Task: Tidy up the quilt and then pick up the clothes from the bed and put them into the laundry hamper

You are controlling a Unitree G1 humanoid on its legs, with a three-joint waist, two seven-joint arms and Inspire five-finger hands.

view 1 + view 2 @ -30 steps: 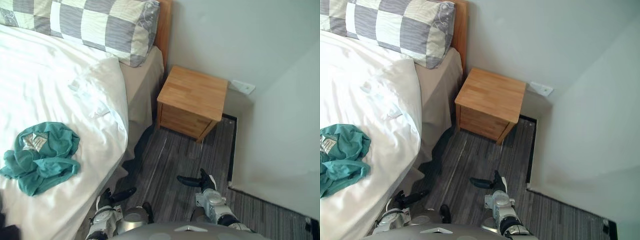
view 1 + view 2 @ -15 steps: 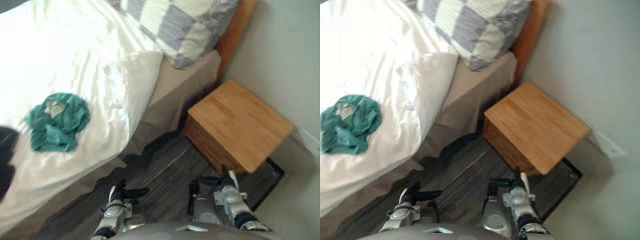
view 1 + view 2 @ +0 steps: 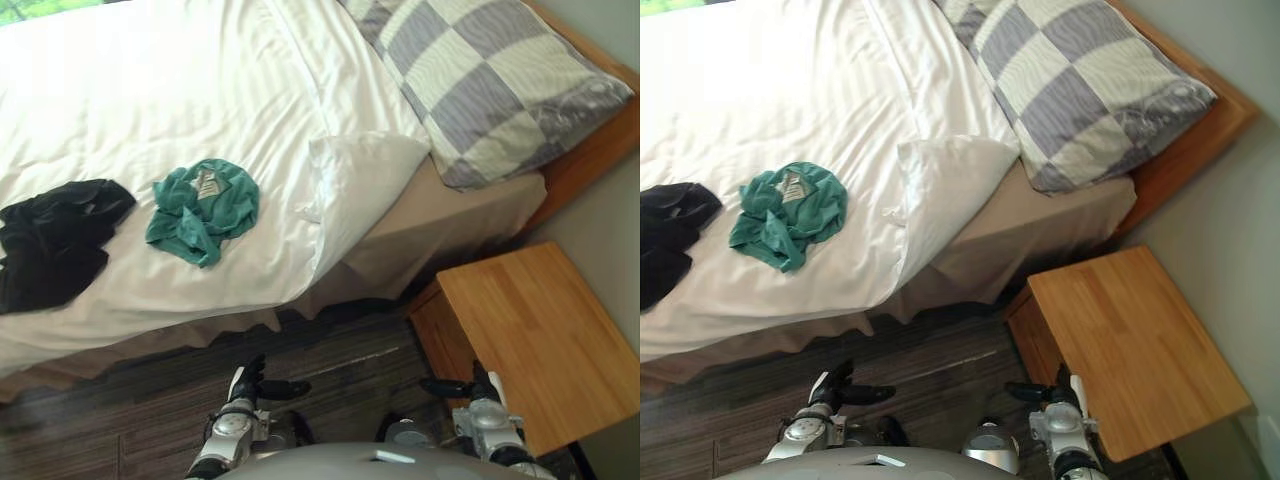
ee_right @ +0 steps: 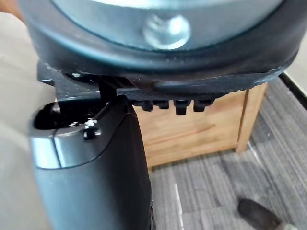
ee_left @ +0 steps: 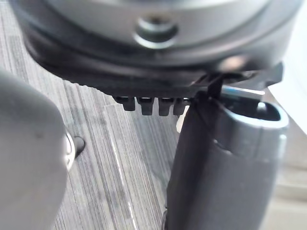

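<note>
Grey plank floor (image 3: 150, 420) runs along the near side of the bed (image 3: 590, 150), with a wooden nightstand (image 3: 540, 340) at the head end beside it.

Quilt (image 3: 200, 90): white, spread over most of the mattress and fairly flat in the middle. Its near corner by the checked pillow (image 3: 490, 80) is folded back on itself, leaving a patch of beige sheet (image 3: 440, 215) bare below the pillow. The near edge hangs unevenly. I rate the tidying step as not finished.

Clothes: two items lie on top of the quilt, near its front edge. A teal garment (image 3: 203, 208) sits crumpled in a heap. A black garment (image 3: 50, 235) lies just beside it, further from the pillow, and the two are apart. Neither has been lifted, and nothing has gone to the hamper.

Left hand (image 3: 262, 386): low over the floor in front of the bed, fingers straight and relaxed, holding nothing. Its wrist view agrees, with only floor past the fingers.

Right hand (image 3: 465, 387): low beside the nightstand, fingers likewise straight, empty. Its wrist view looks onto the nightstand's side.

Assessment: I judge the task to be at its start. Outstanding items are the quilt corner to be drawn up and smoothed, then both garments to be collected and carried to the hamper.
</note>
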